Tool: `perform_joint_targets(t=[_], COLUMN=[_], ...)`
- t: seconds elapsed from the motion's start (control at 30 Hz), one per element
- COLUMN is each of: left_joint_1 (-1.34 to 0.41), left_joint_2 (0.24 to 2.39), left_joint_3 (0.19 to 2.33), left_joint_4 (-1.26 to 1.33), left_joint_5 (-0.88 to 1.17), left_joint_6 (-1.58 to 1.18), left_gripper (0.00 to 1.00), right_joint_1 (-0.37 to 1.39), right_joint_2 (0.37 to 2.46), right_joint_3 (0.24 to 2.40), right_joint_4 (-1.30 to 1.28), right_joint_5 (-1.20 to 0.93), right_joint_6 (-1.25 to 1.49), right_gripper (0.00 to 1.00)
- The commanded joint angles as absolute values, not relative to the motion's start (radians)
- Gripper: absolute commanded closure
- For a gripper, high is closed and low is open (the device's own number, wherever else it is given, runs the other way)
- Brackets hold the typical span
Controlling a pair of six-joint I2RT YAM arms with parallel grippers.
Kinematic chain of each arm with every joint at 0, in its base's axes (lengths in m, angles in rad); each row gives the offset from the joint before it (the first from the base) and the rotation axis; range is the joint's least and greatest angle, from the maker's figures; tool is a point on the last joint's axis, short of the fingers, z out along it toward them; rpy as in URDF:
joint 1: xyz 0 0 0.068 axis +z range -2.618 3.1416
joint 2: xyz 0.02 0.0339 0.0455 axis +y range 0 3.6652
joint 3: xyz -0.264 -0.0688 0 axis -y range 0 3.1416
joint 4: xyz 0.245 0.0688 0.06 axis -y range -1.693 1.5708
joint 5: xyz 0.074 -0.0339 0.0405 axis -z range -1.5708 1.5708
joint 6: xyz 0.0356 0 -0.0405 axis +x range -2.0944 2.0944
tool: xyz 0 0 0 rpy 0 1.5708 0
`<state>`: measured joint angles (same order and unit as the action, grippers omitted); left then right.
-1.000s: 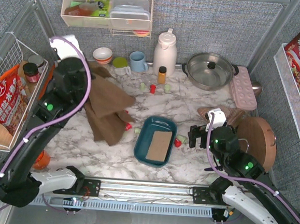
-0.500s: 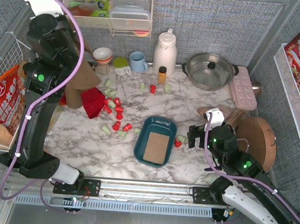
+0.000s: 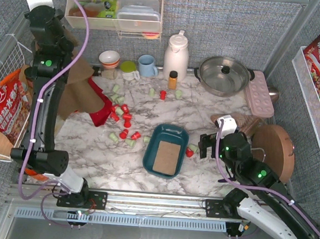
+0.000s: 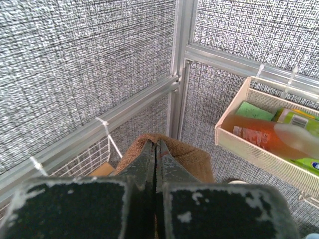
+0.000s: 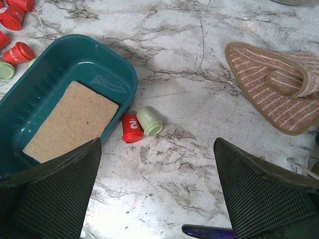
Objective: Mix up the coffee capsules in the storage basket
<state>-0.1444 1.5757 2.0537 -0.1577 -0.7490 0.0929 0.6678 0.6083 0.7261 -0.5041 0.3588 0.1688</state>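
Nearest, the right gripper (image 5: 157, 199) is held over the marble table (image 3: 118, 160) with its jaws wide apart and nothing between them, just right of the storage basket (image 3: 147, 158). The basket stands near the middle of the table. Only a brown pad (image 3: 169, 155) is seen inside it, and no pod.

The coffee capsules (image 3: 124, 119) are scattered on the table, left of and beyond the basket, red and green together. A few more lie farther back. The task is therefore judged barely begun: every capsule is yet to be gathered into the basket and stirred.

At the far left, raised high, the left gripper (image 4: 156, 149) is clamped tight on the edge of a brown cloth (image 3: 76, 91).

One red and one green capsule, touching each other beside the basket's right wall, are shown most plainly by the right wrist view, along with a striped cloth (image 5: 279, 94). The scatter and the hanging cloth are given best by the top view. The pinch on the cloth is confirmed only by the left wrist view, where no capsules appear.
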Motion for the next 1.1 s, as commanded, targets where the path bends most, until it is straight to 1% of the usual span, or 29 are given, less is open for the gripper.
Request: perform_joint_targets(t=[0.0, 0.33, 0.37, 0.4, 0.43, 0.47, 0.5, 0.53, 0.63, 0.73, 0.8, 0.9, 1.07], left_joint_1=[-0.088, -0.003, 0.002, 0.007, 0.012, 0.018, 0.023, 0.027, 0.027, 0.019, 0.004, -0.036, -0.081], left_joint_2=[1.624, 1.803, 1.833, 1.853, 1.873, 1.889, 1.902, 1.91, 1.884, 1.81, 1.751, 1.655, 1.455], left_joint_3=[2.077, 2.108, 2.108, 2.108, 2.108, 2.106, 2.101, 2.09, 2.014, 1.901, 1.817, 1.692, 1.474], left_joint_4=[-0.066, -0.065, -0.067, -0.073, -0.088, -0.11, -0.138, -0.163, -0.185, -0.177, -0.177, -0.177, -0.199], left_joint_5=[-0.623, -0.584, -0.585, -0.586, -0.587, -0.591, -0.596, -0.599, -0.575, -0.544, -0.531, -0.527, -0.412], left_joint_6=[-0.001, -0.104, -0.108, -0.114, -0.125, -0.147, -0.172, -0.201, -0.257, -0.315, -0.328, -0.325, -0.31], left_gripper=[1.0, 1.0, 0.95, 0.83, 0.68, 0.5, 0.37, 0.3, 0.19, 0.07, 0.01, 0.01, 0.02], right_joint_1=[0.669, 0.668, 0.668, 0.669, 0.669, 0.669, 0.668, 0.669, 0.669, 0.668, 0.668, 0.668, 0.667], right_joint_2=[0.611, 0.631, 0.635, 0.638, 0.641, 0.643, 0.645, 0.646, 0.648, 0.652, 0.657, 0.662, 0.68], right_joint_3=[0.726, 0.726, 0.725, 0.725, 0.725, 0.726, 0.727, 0.728, 0.729, 0.728, 0.729, 0.729, 0.733], right_joint_4=[-0.483, -0.479, -0.479, -0.479, -0.478, -0.479, -0.478, -0.479, -0.477, -0.476, -0.476, -0.471, -0.474], right_joint_5=[0.35, 0.343, 0.342, 0.341, 0.341, 0.341, 0.342, 0.343, 0.342, 0.332, 0.328, 0.327, 0.31], right_joint_6=[0.172, 0.17, 0.17, 0.17, 0.17, 0.17, 0.169, 0.167, 0.167, 0.167, 0.167, 0.167, 0.167], right_gripper=[0.01, 0.01, 0.01, 0.01, 0.01, 0.01, 0.01, 0.01, 0.01, 0.01, 0.01, 0.01, 0.01])
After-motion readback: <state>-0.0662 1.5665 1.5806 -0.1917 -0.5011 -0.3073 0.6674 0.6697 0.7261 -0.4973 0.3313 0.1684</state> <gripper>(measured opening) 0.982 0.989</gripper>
